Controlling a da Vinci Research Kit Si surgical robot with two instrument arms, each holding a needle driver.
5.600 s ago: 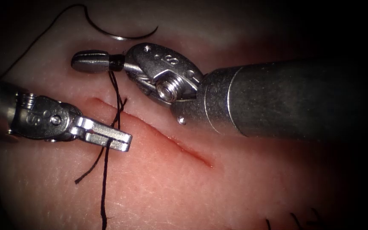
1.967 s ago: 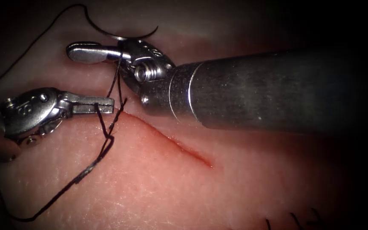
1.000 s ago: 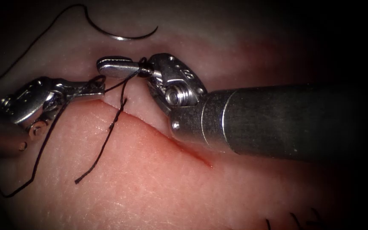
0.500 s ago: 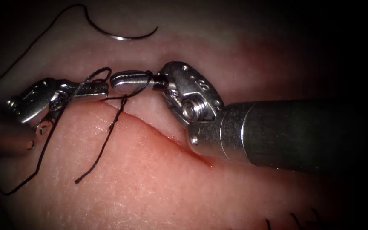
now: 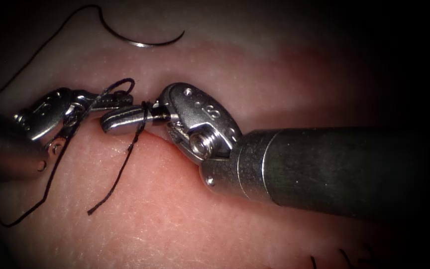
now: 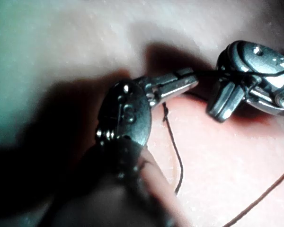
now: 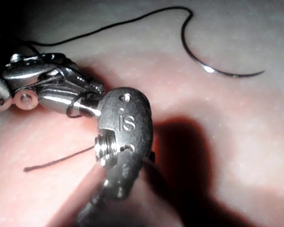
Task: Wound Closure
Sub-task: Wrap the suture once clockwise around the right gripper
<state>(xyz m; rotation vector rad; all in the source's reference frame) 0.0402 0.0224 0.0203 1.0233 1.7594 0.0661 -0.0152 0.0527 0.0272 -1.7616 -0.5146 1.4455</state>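
The curved needle [image 5: 140, 44] lies free on the tissue [image 5: 175, 219] beyond the cut, held by neither tool and not in the tissue; it also appears in the right wrist view [image 7: 217, 72]. My left tool [image 5: 125, 101] is shut on the thread [image 5: 51, 174], which loops over its jaws and trails down to the left. The right tool [image 5: 106, 123] has its jaws shut just below the left jaws, at the left end of the cut [image 5: 155, 139]. A turn of thread wraps around the base of its jaws. The short tail [image 5: 118, 174] lies loose left of the cut.
The right tool's shaft [image 5: 334, 169] covers most of the cut. The needle's thread [image 5: 41, 42] runs off to the upper left. Ends of thread [image 5: 344, 259] stick up at the lower right edge.
Over the last second the right tool moved down and left, from above the cut to beside the left jaws, carrying the wrapped thread. The left tool shifted slightly up. The needle stayed put.
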